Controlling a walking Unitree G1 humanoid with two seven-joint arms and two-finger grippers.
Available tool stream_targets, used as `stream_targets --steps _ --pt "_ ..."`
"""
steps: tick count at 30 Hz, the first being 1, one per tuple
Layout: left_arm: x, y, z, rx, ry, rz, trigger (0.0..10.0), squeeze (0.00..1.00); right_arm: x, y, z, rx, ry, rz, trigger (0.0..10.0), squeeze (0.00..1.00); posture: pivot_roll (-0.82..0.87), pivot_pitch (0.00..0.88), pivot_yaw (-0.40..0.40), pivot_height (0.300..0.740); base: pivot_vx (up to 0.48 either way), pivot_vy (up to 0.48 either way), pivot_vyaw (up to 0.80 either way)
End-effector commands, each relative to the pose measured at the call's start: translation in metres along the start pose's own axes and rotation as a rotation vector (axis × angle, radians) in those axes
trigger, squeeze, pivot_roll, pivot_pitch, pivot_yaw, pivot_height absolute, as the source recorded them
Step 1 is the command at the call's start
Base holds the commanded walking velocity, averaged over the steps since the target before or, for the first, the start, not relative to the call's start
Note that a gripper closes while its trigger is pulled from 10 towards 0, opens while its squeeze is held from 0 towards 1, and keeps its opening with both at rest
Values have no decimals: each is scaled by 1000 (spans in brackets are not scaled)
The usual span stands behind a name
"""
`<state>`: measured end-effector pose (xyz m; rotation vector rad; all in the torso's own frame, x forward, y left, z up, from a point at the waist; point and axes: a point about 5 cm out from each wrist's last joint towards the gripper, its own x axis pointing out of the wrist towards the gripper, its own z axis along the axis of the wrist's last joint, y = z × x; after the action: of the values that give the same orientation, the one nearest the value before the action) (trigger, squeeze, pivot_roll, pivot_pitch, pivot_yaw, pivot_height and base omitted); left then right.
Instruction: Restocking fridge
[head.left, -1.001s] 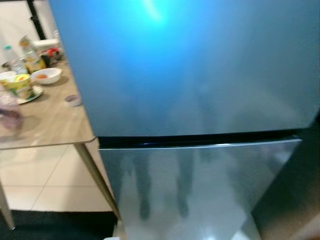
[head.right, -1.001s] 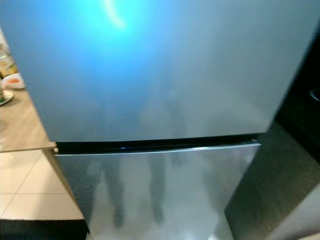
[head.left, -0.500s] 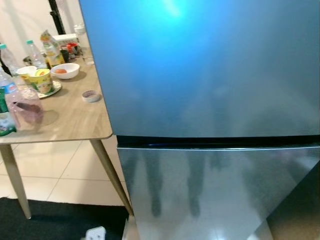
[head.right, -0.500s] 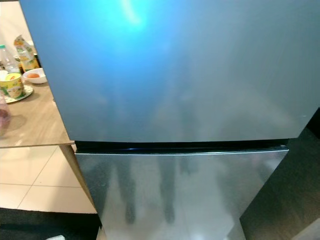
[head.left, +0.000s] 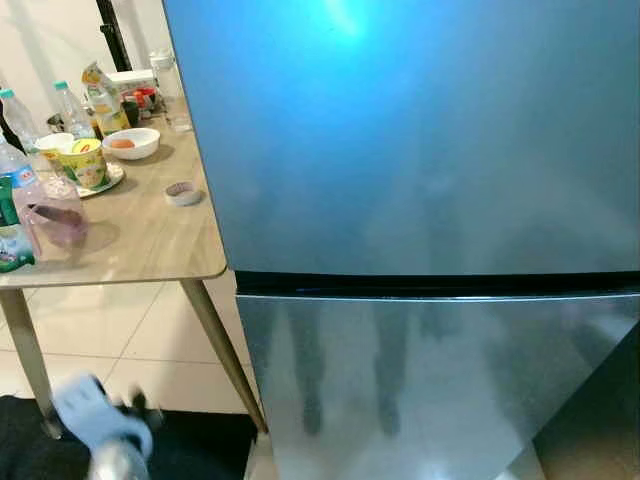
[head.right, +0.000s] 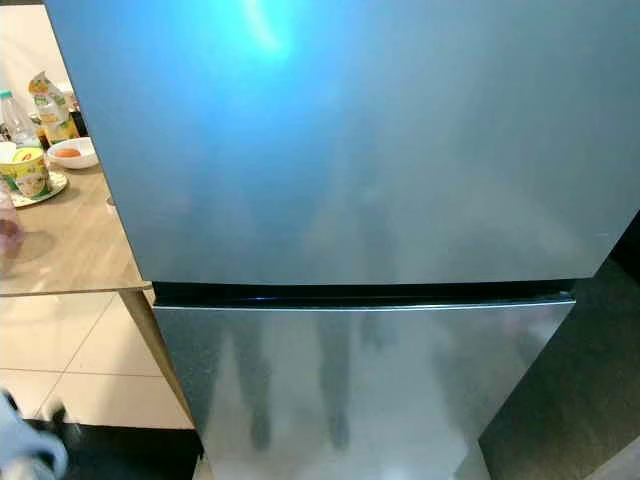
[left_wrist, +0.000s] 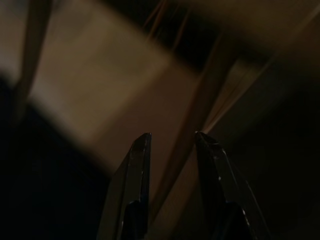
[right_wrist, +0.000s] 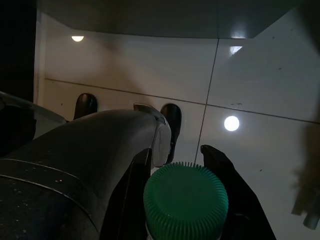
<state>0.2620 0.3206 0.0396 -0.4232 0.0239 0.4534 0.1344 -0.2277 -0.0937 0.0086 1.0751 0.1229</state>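
Blurred past telling at the lower left corner of the left eye view: left claw (head.left: 105, 440), a pale smear beside the fridge (head.left: 420, 200), itself cut off at top, right and bottom. Dark and smeared beyond the same claw in its wrist view. In the right claw (right_wrist: 185, 165), only a bottle (right_wrist: 186, 197)'s green cap in sight, body hidden below. Surface (head.left: 140, 235) cropped at left.

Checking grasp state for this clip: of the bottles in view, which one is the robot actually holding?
The bottle with the ribbed green cap, clamped between the right gripper fingers. The clear bottles stand untouched on the table.
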Motion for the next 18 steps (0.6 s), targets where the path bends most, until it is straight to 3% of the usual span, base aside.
stream_targets --steps 1,2,4,5,6,11,13,14,15,18 --pt "4 -5 9 -44 -50 -67 10000 0 -1 -1 -2 3 4 1 10000 0 -74 0 -15 740 0 0 0" --pt "4 -5 9 -44 -50 -67 10000 0 -1 -1 -2 3 4 1 10000 0 -74 0 -15 740 0 0 0" --pt "15 -31 35 -73 -158 -267 10000 0 -1 -2 -2 2 4 0 10000 0 -77 0 -20 740 0 0 0" --pt "20 -55 62 -105 -261 -466 10000 655 -1 -3 -2 1 4 -2 10000 0 -77 0 -20 740 0 0 0" --pt "21 -62 71 -109 -294 -518 10000 1000 -1 -3 -2 0 4 -2 10000 0 -77 0 -20 740 0 0 0" --pt "20 -76 94 -117 -364 -642 10000 1000 -2 -4 -1 0 2 -5 10000 0 -77 0 -20 740 0 0 0" --pt "12 -91 116 -115 -415 -804 10000 1000 -2 -4 -1 1 0 -5 10000 0 -77 0 -19 740 0 0 0" --pt "12 -91 116 -115 -415 -804 10000 1000 -2 -4 -1 1 0 -5 10000 0 -77 0 -19 740 0 0 0" --pt "0 -103 132 -103 -439 -965 10000 1000 -1 -3 0 3 -2 -2 10000 0 -77 0 -19 740 0 0 0" --pt "-10 -108 141 -81 -442 -1079 10000 1000 -1 -3 0 3 -3 0 10000 0 -77 0 -19 740 0 0 0"
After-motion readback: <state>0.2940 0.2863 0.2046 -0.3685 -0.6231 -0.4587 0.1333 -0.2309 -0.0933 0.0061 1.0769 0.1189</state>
